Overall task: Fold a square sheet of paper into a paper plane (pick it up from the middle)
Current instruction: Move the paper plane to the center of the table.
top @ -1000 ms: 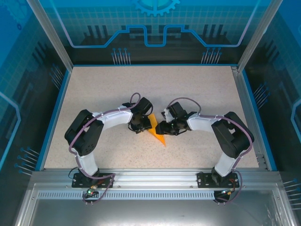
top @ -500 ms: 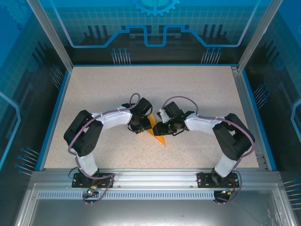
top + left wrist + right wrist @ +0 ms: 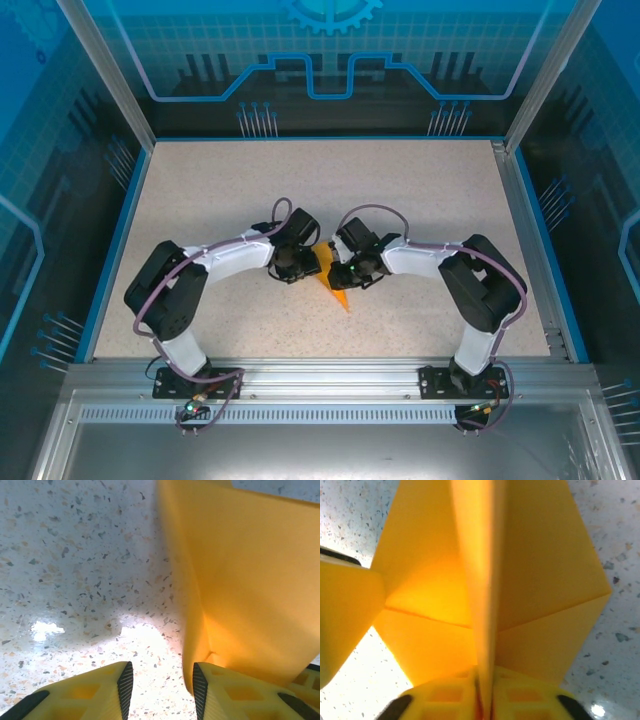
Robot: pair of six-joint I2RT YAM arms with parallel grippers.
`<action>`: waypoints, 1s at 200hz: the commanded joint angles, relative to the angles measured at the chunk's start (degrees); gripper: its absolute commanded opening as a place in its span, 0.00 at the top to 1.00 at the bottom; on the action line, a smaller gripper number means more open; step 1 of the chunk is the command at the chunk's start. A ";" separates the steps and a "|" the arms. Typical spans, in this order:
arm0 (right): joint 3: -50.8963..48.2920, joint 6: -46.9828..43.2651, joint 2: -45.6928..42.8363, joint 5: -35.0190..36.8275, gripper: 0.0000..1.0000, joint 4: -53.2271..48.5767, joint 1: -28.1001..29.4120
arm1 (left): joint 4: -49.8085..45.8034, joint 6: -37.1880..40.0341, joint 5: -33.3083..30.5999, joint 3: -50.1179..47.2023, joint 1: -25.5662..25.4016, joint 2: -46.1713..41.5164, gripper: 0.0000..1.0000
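In right pincer, paper plane

Both arms rise from their bases at the near edge and bend inward, so the two wrists come close together out in front. The left arm has its dark elbow joint pushed out to the left, and its white forearm runs rightward to the left hand, which sits low and points downward. The left hand's fingers stand apart with a bare gap between them. The right arm mirrors this, with the elbow out to the right and the forearm running leftward to the right hand. That hand's fingers are pressed together, pinching the upright centre ridge of the paper plane.
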 commanded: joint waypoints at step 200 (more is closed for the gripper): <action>22.55 1.11 3.97 27.04 1.00 -27.30 -3.82 | -0.28 -1.12 -11.36 -13.04 4.85 -28.28 0.49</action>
